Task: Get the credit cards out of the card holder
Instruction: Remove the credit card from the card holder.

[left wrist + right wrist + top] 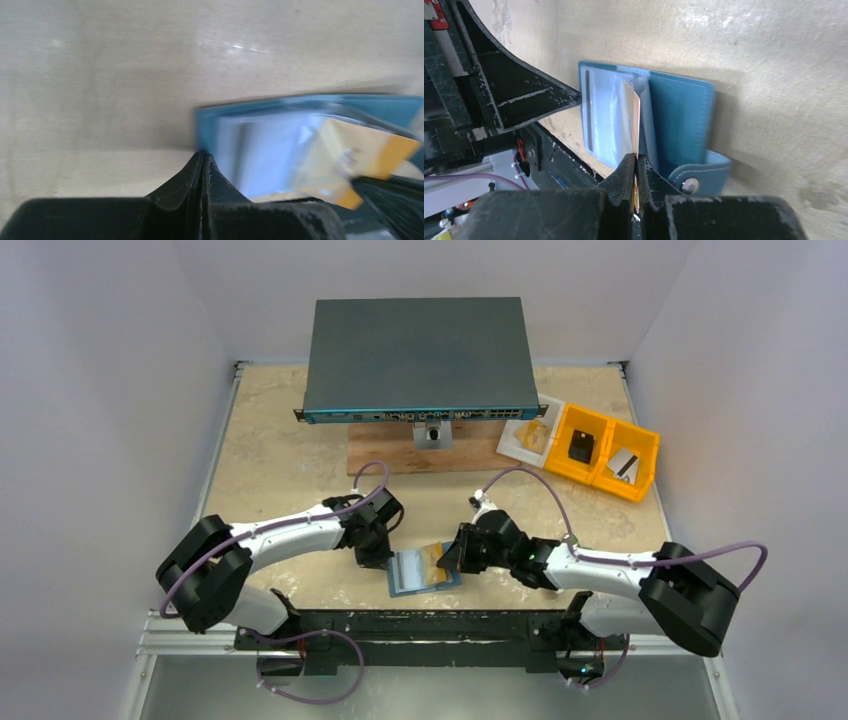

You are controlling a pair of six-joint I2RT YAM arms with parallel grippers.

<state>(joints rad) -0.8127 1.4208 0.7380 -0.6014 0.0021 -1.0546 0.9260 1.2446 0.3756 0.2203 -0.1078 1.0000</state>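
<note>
Both arms bent inward, low. My left hand (pixel 202 156) pressed flat together, tips down. My right hand (pixel 634 161) pinched tight on card (pixel 633 112) edge.

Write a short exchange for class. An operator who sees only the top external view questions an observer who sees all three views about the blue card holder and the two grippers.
Operator: From above, the right gripper meets the card holder. Is it holding anything?
Observer: Yes. The right wrist view shows its jaws shut on the edge of a yellow-and-white card, which stands partly out of the clear pocket.
Operator: And the left gripper?
Observer: The left wrist view shows it shut and holding nothing, with its tips at the holder's edge.
</note>
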